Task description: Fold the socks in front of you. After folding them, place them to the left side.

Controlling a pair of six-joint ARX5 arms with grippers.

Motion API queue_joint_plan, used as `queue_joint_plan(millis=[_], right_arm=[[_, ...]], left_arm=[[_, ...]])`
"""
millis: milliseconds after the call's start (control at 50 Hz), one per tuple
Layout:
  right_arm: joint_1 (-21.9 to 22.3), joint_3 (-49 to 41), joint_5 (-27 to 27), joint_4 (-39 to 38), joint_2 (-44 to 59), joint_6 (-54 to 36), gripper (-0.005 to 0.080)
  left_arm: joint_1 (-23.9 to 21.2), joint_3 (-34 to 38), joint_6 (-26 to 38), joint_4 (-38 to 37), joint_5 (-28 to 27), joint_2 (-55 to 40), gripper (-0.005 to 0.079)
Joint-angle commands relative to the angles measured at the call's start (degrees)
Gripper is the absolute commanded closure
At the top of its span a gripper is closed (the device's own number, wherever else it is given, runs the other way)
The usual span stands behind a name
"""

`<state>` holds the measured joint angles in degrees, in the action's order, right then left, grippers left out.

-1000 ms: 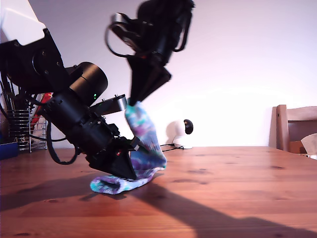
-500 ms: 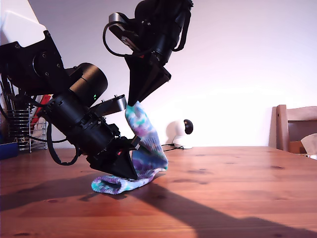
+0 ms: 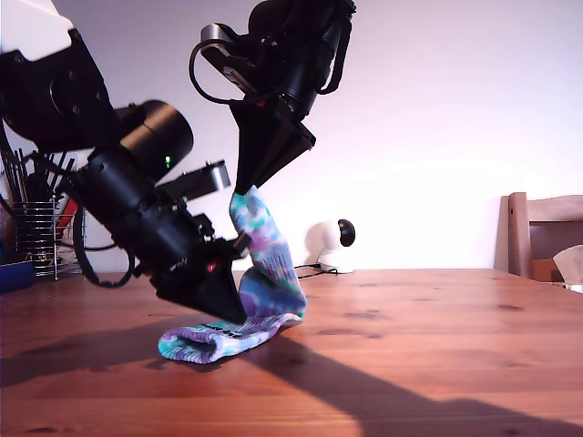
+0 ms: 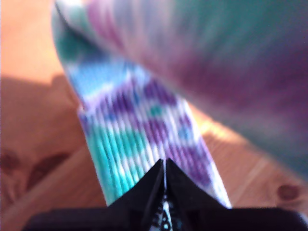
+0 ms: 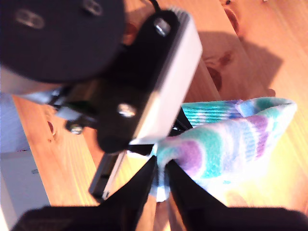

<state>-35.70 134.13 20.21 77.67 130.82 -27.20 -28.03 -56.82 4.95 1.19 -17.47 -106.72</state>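
Note:
A tie-dye sock point(image 3: 266, 273) in teal, purple and white hangs from my second gripper over the wooden table point(image 3: 428, 346). My second gripper point(image 3: 244, 189) points down from above and is shut on the sock's upper end point(image 5: 231, 139). My first gripper point(image 3: 233, 315), lower and toward the exterior view's left, is shut on the sock's ribbed part point(image 4: 134, 125) just above the tabletop. The sock's loose end point(image 3: 196, 344) lies on the wood. In the second wrist view, the first arm point(image 5: 144, 82) crosses in front of the sock. The fingertips point(image 4: 165, 168) pinch the fabric tightly.
A wire rack point(image 3: 36, 238) and a blue object point(image 3: 13, 275) stand at the exterior view's left edge. A small white round device point(image 3: 333, 242) with a cable sits at the table's back. A wooden chair point(image 3: 543, 235) is at the exterior view's right.
My first gripper has risen slightly and shifted toward the exterior view's left, drawing the sock's lower part that way. My second gripper has stayed nearly still.

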Motion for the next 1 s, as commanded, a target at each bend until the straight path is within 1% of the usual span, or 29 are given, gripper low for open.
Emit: queue_joint_plan(millis=[0,120,240,440,680,780,980], right_arm=[[-0.26,-0.52,0.2,0.02,1.2,0.07,0.0765],[-0.26,-0.52,0.22,0.07,1.2,0.22,0.0765],[-0.28,-0.52,0.24,0.15,1.2,0.26,0.0765],[-0.52,-0.52,0.31,0.24,1.2,0.79,0.0765],[-1.64,-0.52,1.51,0.31,1.2,1.66,0.0765],[-2.58,-0.52,1.79,0.33,1.2,1.73,0.0765],[-3.74,-0.87,1.75,0.39,1.22,1.86,0.0765]], left_arm=[[-0.2,1.18,-0.07,-0.13,-0.09,2.14,0.0761],[0.04,1.18,-0.02,-2.08,-0.09,3.8,0.0761],[0.9,1.18,0.61,-6.08,-0.09,5.16,0.0761],[5.01,1.18,2.82,-13.59,-0.07,7.61,0.0761],[11.21,1.18,3.04,-14.56,-0.13,10.69,0.0761],[12.66,1.18,4.11,-15.19,-0.09,10.73,0.0761],[14.97,1.18,4.07,-14.91,-0.31,10.86,0.0761]])
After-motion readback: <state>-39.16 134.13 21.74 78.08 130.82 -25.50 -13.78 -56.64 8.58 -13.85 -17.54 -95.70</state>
